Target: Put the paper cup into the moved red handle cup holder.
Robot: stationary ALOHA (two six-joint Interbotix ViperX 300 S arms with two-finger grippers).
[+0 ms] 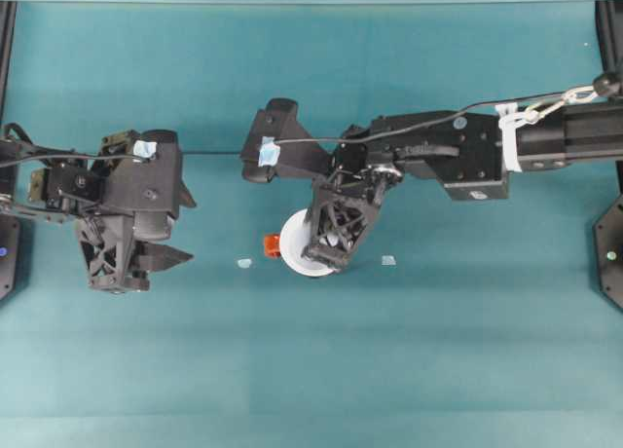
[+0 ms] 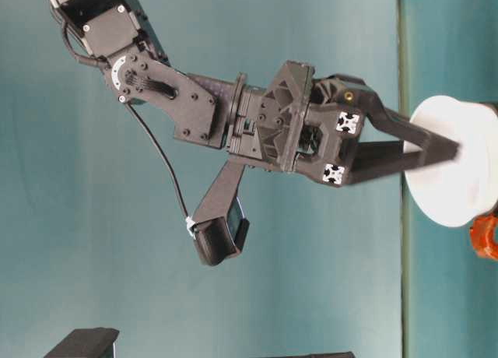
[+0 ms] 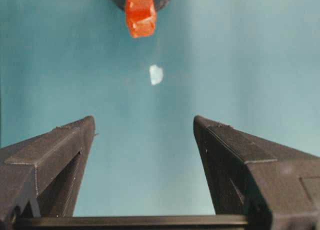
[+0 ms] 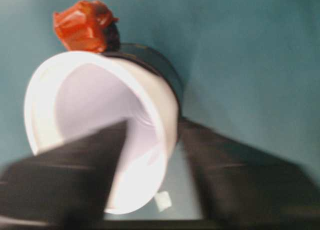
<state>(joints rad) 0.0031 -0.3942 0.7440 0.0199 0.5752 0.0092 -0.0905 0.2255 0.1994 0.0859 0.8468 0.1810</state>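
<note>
Right end effector (image 4: 150,165) pinching paper cup (image 4: 95,120) rim

Two pale tape scraps (image 1: 244,263) (image 1: 388,260) on teal table (image 1: 438,351).

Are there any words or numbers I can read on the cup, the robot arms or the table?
None: no readable text anywhere.
Plain white conical paper cup: blank, no print.
Glossy black round holder with the orange-red handle tab: no label.
Small blue tape tags on the arms: no writing that I can make out.
Pale scraps on the teal table: blank as far as can be seen.
Black-and-white square marks on the right gripper: patterns, not letters.
</note>
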